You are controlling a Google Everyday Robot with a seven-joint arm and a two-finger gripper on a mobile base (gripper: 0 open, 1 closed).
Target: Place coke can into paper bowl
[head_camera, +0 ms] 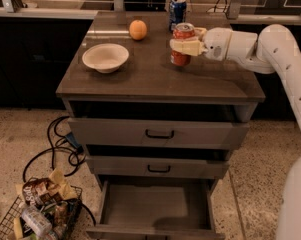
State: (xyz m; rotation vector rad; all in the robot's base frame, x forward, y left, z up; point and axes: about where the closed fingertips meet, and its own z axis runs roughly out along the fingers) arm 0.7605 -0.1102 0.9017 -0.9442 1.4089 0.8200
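Nearest, at btm left, a wire basket (20,219) stuffed w/ snack packets is seen on the speckled floor. Black cables (57,146) are looped just behind it. The btm drawer (155,204) of the cabinet is pulled out, its inside in shadow. The two drawers above, the middle drawer (159,168) & the top drawer (159,133), are pushed in, each fitted w/ a dark handle.

On the grey-brown worktop (155,81), the paper bowl (105,57) is set toward the left side, open side up. The coke can (180,58) is found right of centre, upright, outside the bowl & well apart from it. It is pinched by the end effector (185,40), which is carried on a white arm (270,46) extended from the right. One cream finger (187,47) is laid across the can's front; the other is glimpsed behind the can's top. Whether the can's base rests on the worktop or is held just clear can't be told.

Further back, an orange (138,29) is placed behind the bowl & a little to its right. At the far edge a blue can (178,11) is stood upright, near the coke can & behind it.
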